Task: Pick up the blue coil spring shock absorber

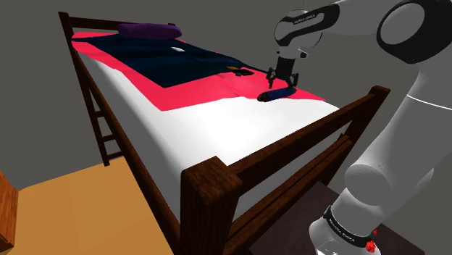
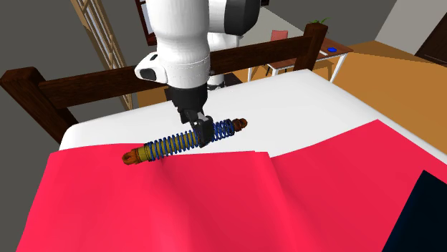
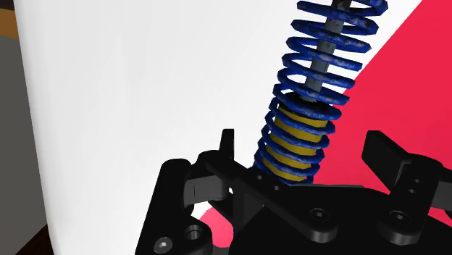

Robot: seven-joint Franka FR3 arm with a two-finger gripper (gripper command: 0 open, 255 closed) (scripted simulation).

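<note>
Second exterior view: blue coil spring shock absorber with yellow body and brown end eyes (image 2: 168, 145) lies flat on bed, along the edge where red blanket (image 2: 179, 207) meets white sheet (image 2: 301, 100). All-black two-finger gripper (image 2: 203, 134) is low over its mid-length.

Wrist view: fingers apart, straddling coil (image 3: 311, 94); one close beside it, other clear. Not clamped.

Judgement: rigid, likely heavy for its size, long. Grip near middle for balance. Coil ridges give purchase; round section may roll on soft bedding.
</note>
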